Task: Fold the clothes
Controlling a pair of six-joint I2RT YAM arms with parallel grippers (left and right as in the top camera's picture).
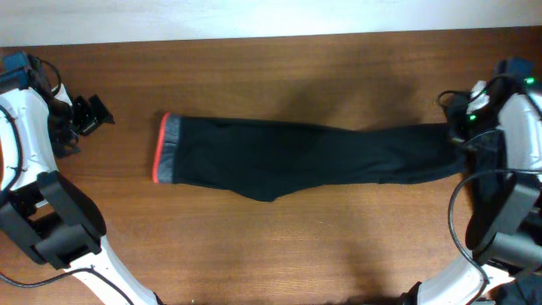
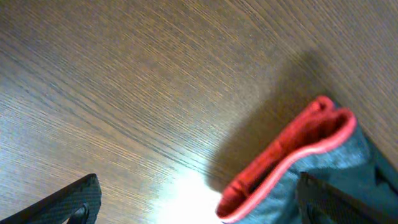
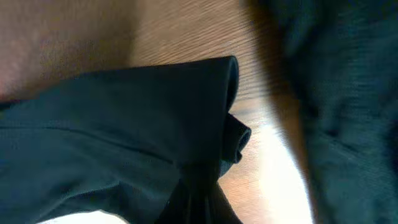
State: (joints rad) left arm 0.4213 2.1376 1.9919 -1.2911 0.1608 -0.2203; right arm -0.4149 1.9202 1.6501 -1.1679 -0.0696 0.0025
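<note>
At centre of wooden table [image 1: 279, 246]: black trousers [image 1: 322, 157] laid flat, legs together, long axis running 9 to 3 o'clock. Grey, red-edged waistband [image 1: 167, 148] at 9 o'clock end. Right gripper [image 1: 461, 129] at 3 o'clock: jaws pressed together, pinching leg hems. Left gripper [image 1: 91, 114] at 9 o'clock: jaws spread, holding nothing, near waistband, not touching.

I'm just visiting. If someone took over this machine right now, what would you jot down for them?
Left gripper: open, empty, near the waistband but apart from it.
Right gripper: shut on the leg ends of the trousers.
Done: trousers stretched flat along the table, legs stacked.
Left to do: fold end to end, likely leg ends over to the waistband.
</note>
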